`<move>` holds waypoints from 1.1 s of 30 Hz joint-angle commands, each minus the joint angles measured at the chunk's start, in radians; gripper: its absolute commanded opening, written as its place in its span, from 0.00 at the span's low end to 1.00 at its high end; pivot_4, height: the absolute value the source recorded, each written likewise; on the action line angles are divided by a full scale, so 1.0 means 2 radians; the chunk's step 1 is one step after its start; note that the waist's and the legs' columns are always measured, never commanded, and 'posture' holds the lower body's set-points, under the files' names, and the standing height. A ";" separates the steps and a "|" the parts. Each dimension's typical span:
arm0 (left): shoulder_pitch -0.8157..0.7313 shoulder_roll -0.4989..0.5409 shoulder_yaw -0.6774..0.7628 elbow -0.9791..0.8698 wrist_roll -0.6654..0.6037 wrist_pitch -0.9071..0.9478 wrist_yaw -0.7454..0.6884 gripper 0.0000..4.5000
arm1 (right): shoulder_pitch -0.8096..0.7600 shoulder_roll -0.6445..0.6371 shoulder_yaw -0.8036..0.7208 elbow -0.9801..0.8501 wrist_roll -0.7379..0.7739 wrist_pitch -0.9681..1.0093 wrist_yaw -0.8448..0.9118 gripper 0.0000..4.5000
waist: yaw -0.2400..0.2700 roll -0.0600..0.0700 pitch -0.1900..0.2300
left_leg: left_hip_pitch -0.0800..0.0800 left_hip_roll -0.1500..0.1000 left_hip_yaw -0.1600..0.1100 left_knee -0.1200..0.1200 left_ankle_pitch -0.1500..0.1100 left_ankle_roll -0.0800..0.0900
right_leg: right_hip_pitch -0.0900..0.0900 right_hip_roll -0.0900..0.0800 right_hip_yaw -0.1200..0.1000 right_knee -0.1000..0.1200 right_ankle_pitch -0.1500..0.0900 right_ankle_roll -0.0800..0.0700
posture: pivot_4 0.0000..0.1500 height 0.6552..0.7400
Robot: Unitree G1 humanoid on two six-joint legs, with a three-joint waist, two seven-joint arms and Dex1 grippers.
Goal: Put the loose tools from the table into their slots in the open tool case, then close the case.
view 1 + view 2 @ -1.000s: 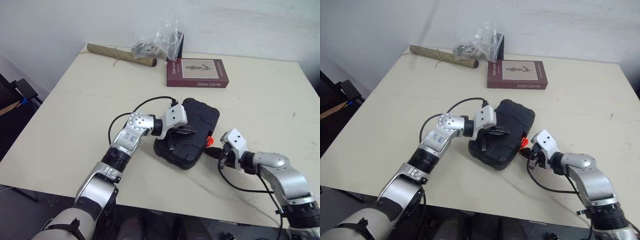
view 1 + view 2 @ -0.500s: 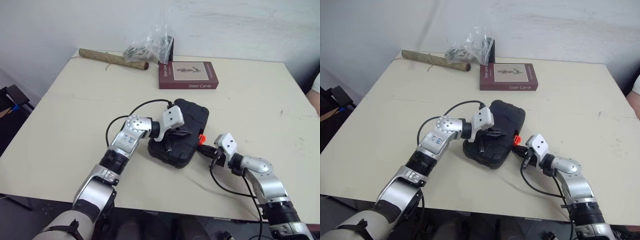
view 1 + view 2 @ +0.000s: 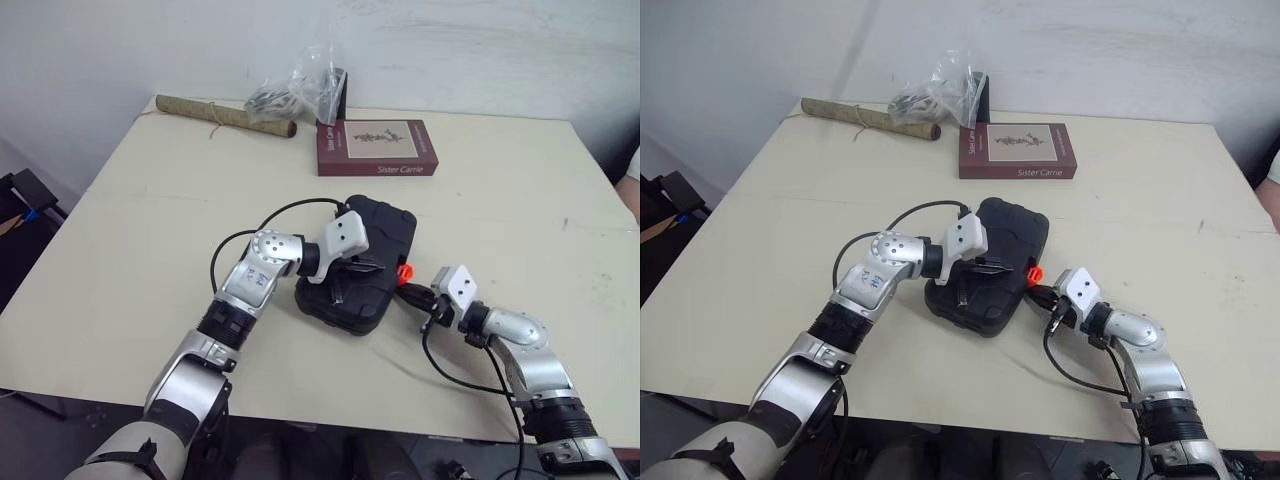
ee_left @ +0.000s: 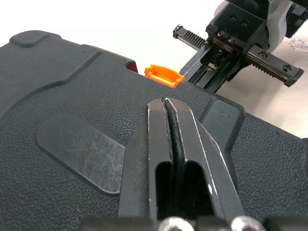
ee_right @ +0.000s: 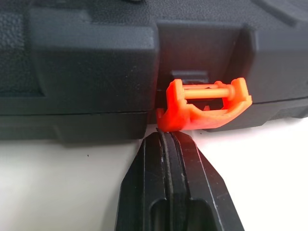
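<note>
The black tool case (image 3: 388, 222) lies closed in the middle of the table. My left gripper (image 3: 372, 264) is shut and rests flat on its lid (image 4: 72, 144), fingers (image 4: 166, 125) pressed together. An orange latch (image 5: 202, 103) hangs open, flipped outward, on the case's right edge (image 3: 404, 270). My right gripper (image 3: 405, 292) is shut, its tips (image 5: 166, 144) touching the underside of that latch. In the left wrist view the right gripper (image 4: 202, 72) shows just beyond the latch (image 4: 163, 74).
A maroon book (image 3: 376, 147) lies behind the case. Further back along the wall are a rolled mat (image 3: 222, 115) and a clear plastic bag with dark items (image 3: 300, 85). The table edge (image 3: 330, 415) runs close to my arms.
The camera view shifted over the past second. My right gripper has edged slightly closer to the orange latch. The left gripper stays pressed on the lid.
</note>
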 commanded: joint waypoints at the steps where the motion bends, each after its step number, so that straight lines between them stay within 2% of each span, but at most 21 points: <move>1: 0.036 0.009 -0.026 0.035 0.014 0.034 -0.010 0.01 | -0.035 -0.008 -0.017 -0.058 0.023 -0.001 0.007 0.00 | -0.001 0.001 0.000 | 0.000 0.000 0.000 0.000 0.000 0.000 | 0.000 0.000 0.000 0.000 0.000 0.000 | 1.00 1.00; 13: 0.049 0.009 -0.032 0.020 0.013 0.047 -0.009 0.01 | -0.048 -0.036 -0.014 -0.058 0.021 0.024 0.033 0.00 | -0.002 0.001 0.001 | 0.000 0.000 0.000 -0.001 0.000 0.000 | 0.000 0.000 0.000 -0.002 0.000 0.000 | 1.00 1.00; 27: 0.057 0.019 -0.028 0.027 0.015 0.049 -0.004 0.01 | -0.061 -0.054 -0.022 -0.102 0.051 0.110 0.061 0.00 | -0.002 0.001 0.000 | 0.003 0.000 0.000 -0.006 0.001 -0.001 | 0.001 0.000 0.000 -0.003 0.000 0.000 | 1.00 1.00; 32: 0.067 0.011 0.018 0.010 -0.026 -0.029 -0.010 0.01 | -0.054 -0.079 -0.043 -0.111 0.059 0.127 0.073 0.00 | -0.002 0.002 0.000 | 0.003 0.000 0.000 -0.007 0.002 -0.002 | 0.001 0.000 0.000 -0.004 0.000 0.000 | 1.00 1.00; 33: 0.070 0.012 0.031 -0.002 -0.039 -0.060 -0.018 0.06 | -0.052 -0.090 -0.052 -0.113 0.065 0.134 0.077 0.00 | -0.001 0.002 0.001 | 0.003 0.000 0.000 -0.007 0.002 -0.002 | 0.001 0.000 0.000 -0.004 0.000 0.000 | 1.00 1.00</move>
